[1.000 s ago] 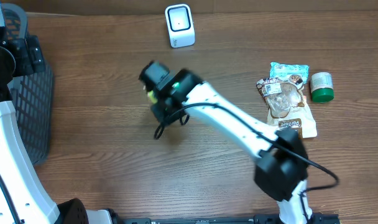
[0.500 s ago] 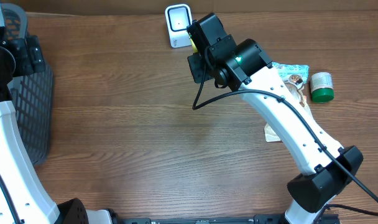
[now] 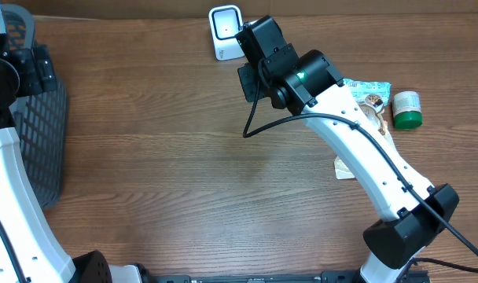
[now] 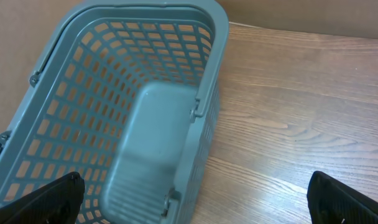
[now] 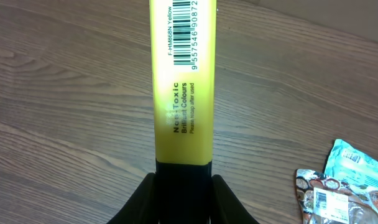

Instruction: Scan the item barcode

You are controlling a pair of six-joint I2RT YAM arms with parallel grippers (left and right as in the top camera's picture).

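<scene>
Right tool (image 5: 183,183) swung up beside scanner (image 3: 226,31) | clamped on yellow highlighter (image 5: 181,93), barcode (image 5: 188,28) end protruding forward | left tool (image 4: 192,199) apart

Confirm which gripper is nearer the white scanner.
Right. The right gripper, shut on the yellow highlighter, sits beside the scanner; the left gripper hangs open over the basket, far away.

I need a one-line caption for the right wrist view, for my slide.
Right gripper holds a yellow highlighter, barcode facing the camera, over the wooden table.
</scene>
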